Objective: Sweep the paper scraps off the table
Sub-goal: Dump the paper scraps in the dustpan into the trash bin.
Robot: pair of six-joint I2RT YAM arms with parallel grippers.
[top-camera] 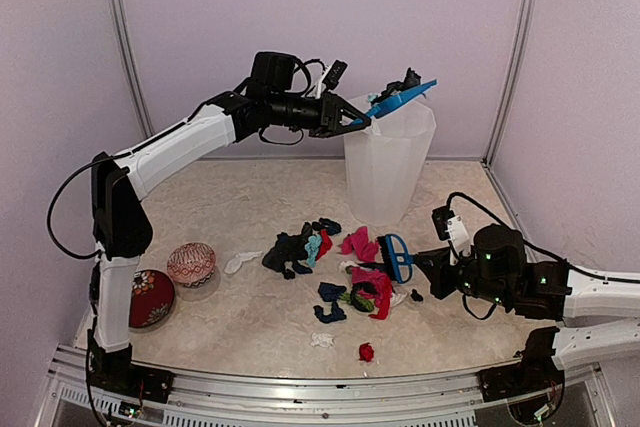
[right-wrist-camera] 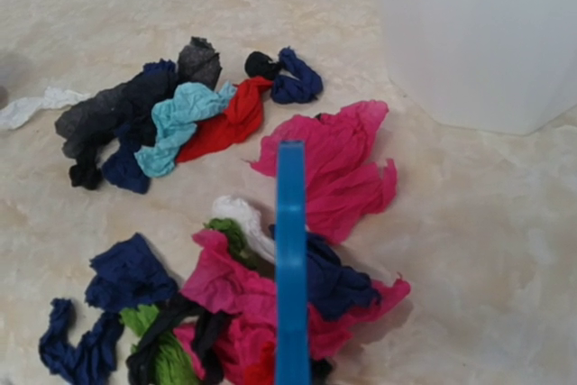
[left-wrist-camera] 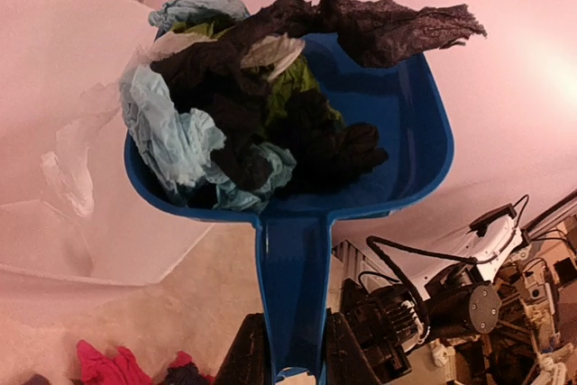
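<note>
- Top view: left jaws grip the dustpan handle, its long axis pointing right over the bin rim; right jaws, closed on the brush, sit nearest the paper scraps mid-worktop.
- Left wrist: more scraps heap the dustpan; bin interior partly visible.
- Right wrist: scraps flank the brush; jaws cut off.

The paper scraps lie crumpled on the beige marbled surface, all in front of the white bin. A magenta one lies nearest its foot, with a black, teal and red clump to its front-left. A magenta, navy and green heap lies farther forward. One white and one red scrap lie farthest off. More black, pale-blue and green scraps fill the blue dustpan above the bin's rim.
</note>
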